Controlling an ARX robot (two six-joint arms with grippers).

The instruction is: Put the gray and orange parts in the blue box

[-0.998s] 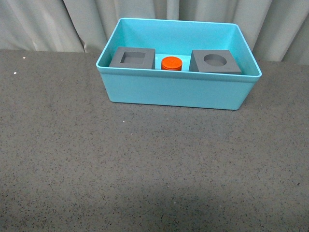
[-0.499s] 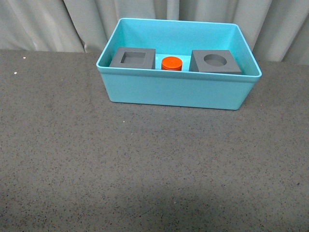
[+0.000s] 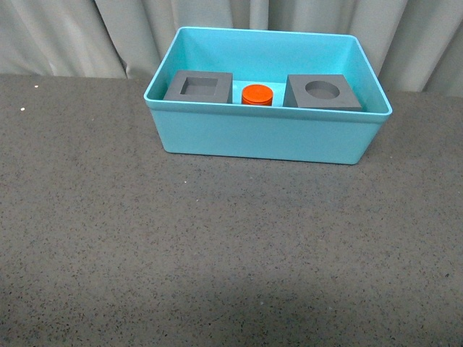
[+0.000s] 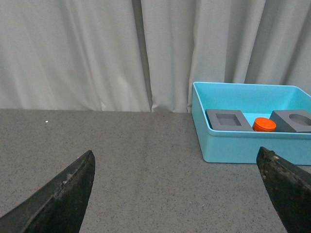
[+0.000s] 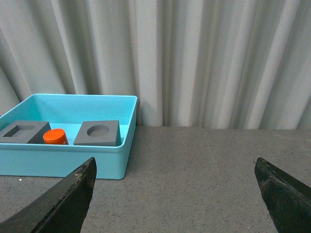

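Nothing has moved since the earlier front views: the box [image 3: 266,137] sits on the tabletop [image 3: 217,253] in the same spot, with all three parts inside it. Along its near wall lie the cube with the square recess [image 3: 198,87], the orange cylinder [image 3: 257,95] just beside it, and the cube with the round recess [image 3: 322,92] on the other side. Neither arm shows in the front view. Each wrist view shows its own gripper from behind, the left gripper [image 4: 177,194] and the right gripper [image 5: 175,194], both with jaws spread wide apart and holding nothing, well back from the box. Curtains [image 3: 65,36] hang behind the tabletop. Judging from how things lie, the task looks done. The cubes appear matte, stiff and probably light, easy to take by two opposite flat sides; the cylinder looks small and smooth, best pinched across its round wall, where it might slip or roll. The box seems rigid plastic, too wide for one gripper save at its rim.
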